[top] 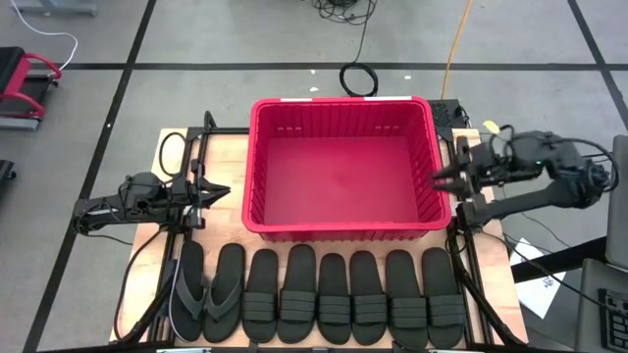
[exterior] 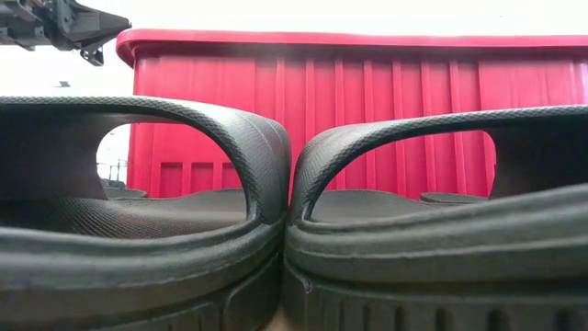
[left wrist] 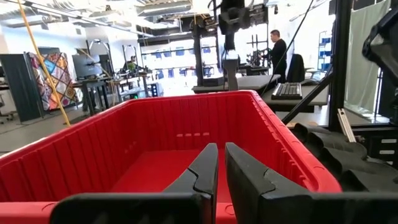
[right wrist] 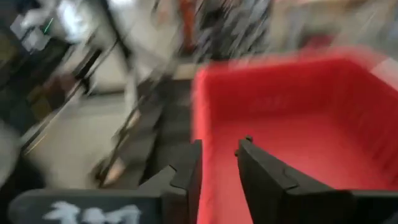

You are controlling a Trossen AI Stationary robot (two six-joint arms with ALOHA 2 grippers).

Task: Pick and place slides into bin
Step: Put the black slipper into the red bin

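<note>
From above you see the bin [top: 343,167] centred on the surface [top: 231,157], eight sandals [top: 334,297] rowed along its near side, left hand [top: 218,191] nearly closed and empty, right hand [top: 439,177] slightly parted, empty, low view only two slides [exterior: 276,230] touching, wrist view a person [left wrist: 278,46] beyond

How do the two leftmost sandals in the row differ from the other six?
The two flip-flops have thin thong straps; the six slides have wide ribbed bands. The flip-flops lie side by side, one showing a pale edge; the slides lie straight and parallel. All are black, on the table, outside the empty red bin.
</note>
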